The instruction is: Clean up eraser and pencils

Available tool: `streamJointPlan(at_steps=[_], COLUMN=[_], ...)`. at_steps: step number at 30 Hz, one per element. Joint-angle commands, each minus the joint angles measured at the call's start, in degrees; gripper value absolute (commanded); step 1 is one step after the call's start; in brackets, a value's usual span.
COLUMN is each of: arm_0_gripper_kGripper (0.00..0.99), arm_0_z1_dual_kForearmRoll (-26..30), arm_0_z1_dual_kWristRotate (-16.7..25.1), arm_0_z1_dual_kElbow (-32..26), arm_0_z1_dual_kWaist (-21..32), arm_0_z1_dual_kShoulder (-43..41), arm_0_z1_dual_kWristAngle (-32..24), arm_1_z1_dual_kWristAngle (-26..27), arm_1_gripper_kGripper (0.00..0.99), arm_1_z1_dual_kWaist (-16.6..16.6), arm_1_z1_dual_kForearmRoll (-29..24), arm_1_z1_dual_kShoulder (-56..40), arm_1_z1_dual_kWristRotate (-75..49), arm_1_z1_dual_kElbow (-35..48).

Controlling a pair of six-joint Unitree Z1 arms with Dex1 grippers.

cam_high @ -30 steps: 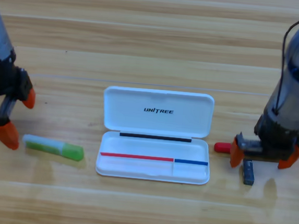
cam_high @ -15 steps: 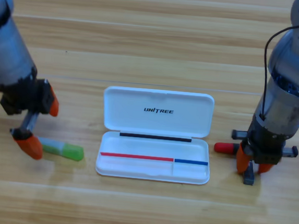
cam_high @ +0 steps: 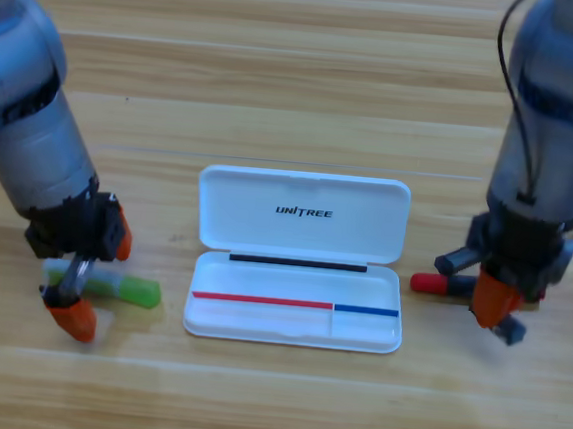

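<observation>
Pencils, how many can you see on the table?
2. The green pencil lies left of the white case, under the left pincer. The other's red end shows right of the case; the right pincer hides the rest.

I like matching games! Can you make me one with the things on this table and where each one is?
Things:
1. green pencil
2. white case
3. red-capped pencil
4. eraser

Places:
A. lying open in the middle of the table
B. just right of the case, mostly hidden by the right gripper
C. left of the case, between the jaws of the left gripper
D. poking out below the right gripper

Pairs: 1-C, 2-A, 3-B, 4-D
</observation>
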Motion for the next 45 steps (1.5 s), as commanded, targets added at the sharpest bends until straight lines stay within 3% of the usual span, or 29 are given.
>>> streamJointPlan(at_steps=[1,5,12,18,26,31,34,38,40,45], arm_0_gripper_kGripper=[0.99,0.99,0.99,0.986,0.879,0.736,0.583,0.272,0.034,0.0], arm_0_z1_dual_kForearmRoll=[-4.0,-5.7,-8.3,-10.3,-11.7,-11.5,-11.2,-11.1,-11.0,-11.0], arm_0_z1_dual_kWristRotate=[-0.8,-0.8,-0.9,-1.4,-2.3,-1.2,-0.1,1.0,1.2,0.7], arm_0_z1_dual_kElbow=[3.4,4.3,6.1,7.2,7.4,7.0,6.9,6.6,6.4,6.6], arm_0_z1_dual_kWaist=[-1.0,-1.0,-1.0,-1.0,-1.0,-1.0,-1.0,-1.0,-1.0,-1.0], arm_0_z1_dual_kShoulder=[1.7,2.0,1.6,1.6,1.6,2.2,2.2,1.7,1.2,-0.4], arm_0_z1_dual_kWristAngle=[1.8,2.7,3.3,3.3,3.5,5.4,5.7,5.9,6.1,7.3], arm_1_z1_dual_kWristAngle=[2.6,4.7,3.1,2.2,1.4,0.5,-0.2,-0.3,-0.9,-1.3], arm_1_gripper_kGripper=[0.0,0.0,0.0,0.0,0.0,0.0,0.0,0.0,0.0,0.0], arm_1_z1_dual_kWaist=[5.3,6.8,9.1,9.7,9.7,9.7,9.7,9.6,9.5,9.4], arm_1_z1_dual_kForearmRoll=[8.2,8.8,8.5,8.0,7.6,7.6,7.6,7.5,7.4,7.3], arm_1_z1_dual_kShoulder=[-0.4,2.2,8.0,12.2,16.5,18.5,19.3,20.2,20.4,20.7], arm_1_z1_dual_kWristRotate=[-18.7,-29.5,-40.8,-44.8,-46.3,-46.4,-46.4,-46.4,-46.4,-46.4], arm_1_z1_dual_kElbow=[-5.4,-5.9,-12.0,-17.5,-22.6,-24.3,-25.2,-25.9,-26.0,-26.0])
